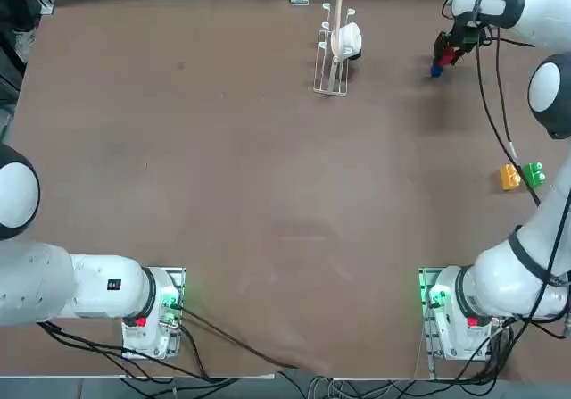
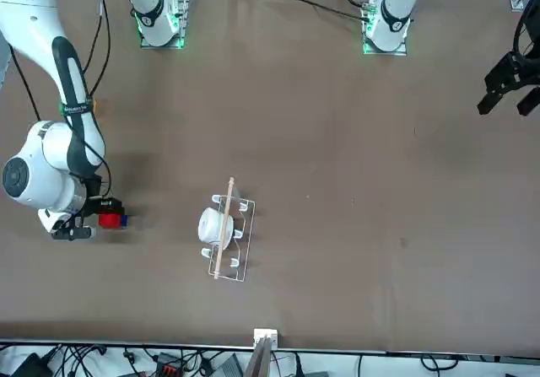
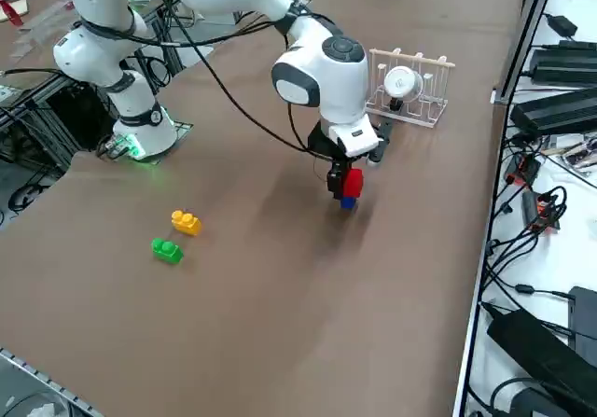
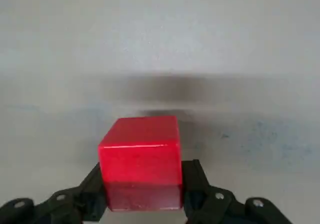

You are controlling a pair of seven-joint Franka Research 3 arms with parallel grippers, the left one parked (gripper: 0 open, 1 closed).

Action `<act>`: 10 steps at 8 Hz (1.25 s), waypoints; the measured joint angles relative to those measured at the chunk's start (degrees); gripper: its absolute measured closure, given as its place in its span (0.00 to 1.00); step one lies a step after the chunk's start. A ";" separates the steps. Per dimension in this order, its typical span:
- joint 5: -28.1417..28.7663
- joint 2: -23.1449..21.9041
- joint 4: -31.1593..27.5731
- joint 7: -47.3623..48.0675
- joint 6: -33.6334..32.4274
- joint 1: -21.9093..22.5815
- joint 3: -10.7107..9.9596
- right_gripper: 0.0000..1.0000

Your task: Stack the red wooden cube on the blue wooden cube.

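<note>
Right side view, left to right: green studded block and orange studded block lower left, well apart from the work. Centre frame: right gripper, jaws clamped on red wooden cube, one either side, faces square, no long axis. Blue wooden cube directly beneath, touching. Bare table around; rack beyond, upper right.

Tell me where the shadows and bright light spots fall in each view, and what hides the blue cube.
Right wrist view: the red wooden cube, held in the right gripper, throws a dark band on the table beyond it and hides the blue cube. Right side view: the blue wooden cube peeks out beneath the red, soft shadow beside it. Top view: green lights glow at the arm base.
</note>
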 joint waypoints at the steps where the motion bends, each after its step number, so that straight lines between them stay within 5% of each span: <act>1: 0.01 0.07 -0.11 0.01 0.00 0.00 0.02 0.23; 4: 0.03 0.79 -0.30 0.03 0.01 0.02 0.08 0.11; 10: 0.05 0.80 -0.24 0.04 0.10 0.02 0.10 0.01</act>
